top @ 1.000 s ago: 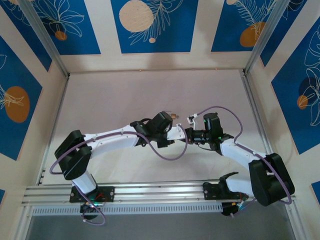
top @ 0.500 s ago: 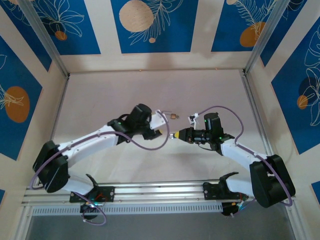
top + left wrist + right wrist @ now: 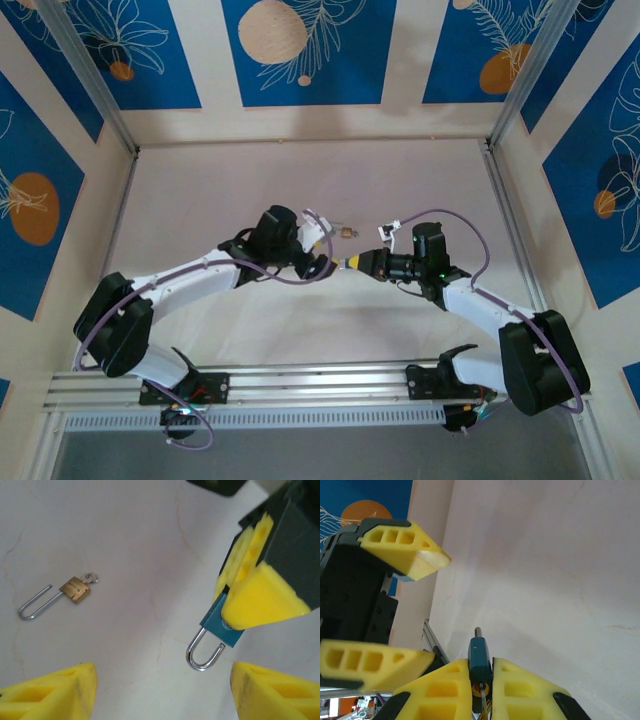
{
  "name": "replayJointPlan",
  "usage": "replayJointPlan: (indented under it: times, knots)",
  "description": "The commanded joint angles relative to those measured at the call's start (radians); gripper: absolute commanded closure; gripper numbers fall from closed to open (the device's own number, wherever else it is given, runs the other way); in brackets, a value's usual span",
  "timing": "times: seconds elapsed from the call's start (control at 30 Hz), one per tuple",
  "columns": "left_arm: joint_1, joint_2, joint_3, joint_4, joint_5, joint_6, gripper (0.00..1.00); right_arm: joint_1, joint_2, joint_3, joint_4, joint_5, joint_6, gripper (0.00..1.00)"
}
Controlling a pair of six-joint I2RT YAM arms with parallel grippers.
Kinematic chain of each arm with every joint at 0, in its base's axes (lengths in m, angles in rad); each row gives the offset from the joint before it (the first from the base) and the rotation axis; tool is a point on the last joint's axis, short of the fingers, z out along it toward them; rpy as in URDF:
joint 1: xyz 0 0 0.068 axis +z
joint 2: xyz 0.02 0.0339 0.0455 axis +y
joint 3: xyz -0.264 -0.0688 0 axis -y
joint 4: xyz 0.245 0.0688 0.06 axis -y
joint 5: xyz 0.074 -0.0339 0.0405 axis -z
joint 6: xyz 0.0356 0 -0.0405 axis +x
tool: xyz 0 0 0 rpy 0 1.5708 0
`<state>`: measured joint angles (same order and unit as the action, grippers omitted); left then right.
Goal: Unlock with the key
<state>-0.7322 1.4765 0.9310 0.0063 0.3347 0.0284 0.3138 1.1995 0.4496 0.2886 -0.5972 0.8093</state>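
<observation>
a blue padlock is held clamped by its body between the yellow pads of the right gripper, above the middle of the tabletop. its open steel shackle is pointed toward the left gripper. the left jaws are spread wide and nothing is held between them. they are lined up facing the shackle from just beside it, not touching.

a brass padlock is laid flat on the tabletop, a little toward the far edge from the two claws. a small metal piece, taken to be a key, is seen at its base. one leg of its long shackle seems to end short of the body, so it is judged to be open already.

the step in hand is judged to be the bringing of the left claw to the shackle of the unlocked blue padlock. in the right wrist view a thin metal stem is glimpsed behind the lock body, between the pads; whether it is a key cannot be told. the next move is judged to call for the shackle to be gripped by the left claw, with the lock kept from twisting in the pads.

the tabletop is pale and matte, marked with faint hairline cracks. it is enclosed by cream walls hung with blue panels printed with leaves and orange discs, and an aluminium rail is fixed along the near edge.
</observation>
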Motion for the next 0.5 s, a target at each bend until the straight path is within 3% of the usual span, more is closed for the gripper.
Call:
replayJointPlan:
  times: [0.0,0.13,0.47]
  knots:
    - [0.060,0.017,-0.028,0.120,0.227,-0.153,0.32,0.006,-0.031,-0.025,0.035,0.001,0.024,0.94]
    - [0.078,0.053,-0.030,0.150,0.324,-0.199,0.34,0.012,-0.036,-0.025,0.037,0.019,0.024,0.94]
    - [0.061,0.132,-0.012,0.181,0.354,-0.254,0.44,0.006,-0.034,-0.014,0.040,0.047,0.027,0.95]
